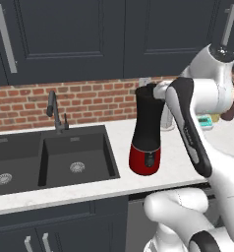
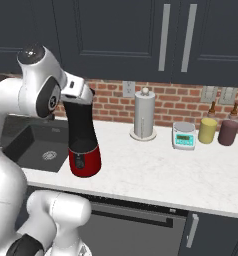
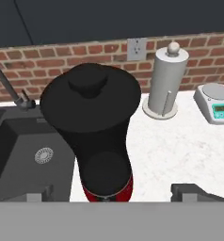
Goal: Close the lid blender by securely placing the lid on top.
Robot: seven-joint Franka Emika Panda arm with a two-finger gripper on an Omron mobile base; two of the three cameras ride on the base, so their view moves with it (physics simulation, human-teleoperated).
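1. Along the back wall runs the white speckled worktop (image 2: 156,172), with red brick behind it and dark cabinet doors above.
2. At the left end of the worktop sits the dark double sink (image 1: 20,165), its black tap (image 1: 55,110) standing at the back edge.
3. Just right of the sink, nearer the front edge than the back, stands the blender (image 2: 83,142): a matte black jar on a glossy red base whose small knob faces the front edge.
4. On top of the jar lies the lid (image 3: 91,89), a black disc with a raised centre; from the hand view it covers the jar's mouth and looks level, though black on black hides the seam.
5. Toward the back edge, right of the blender and well apart from it, stands a paper-towel roll (image 2: 144,115) on its upright holder.
6. Further right along the back are a small kitchen scale (image 2: 184,136) with a green display, then a yellow canister (image 2: 207,130) and a maroon canister (image 2: 227,132) side by side.
7. Over the blender's top hangs the end effector (image 3: 113,193), its fingers spread wide and holding nothing; the dark fingertips (image 3: 189,190) show far apart at the bottom of the hand view, clear of the lid.
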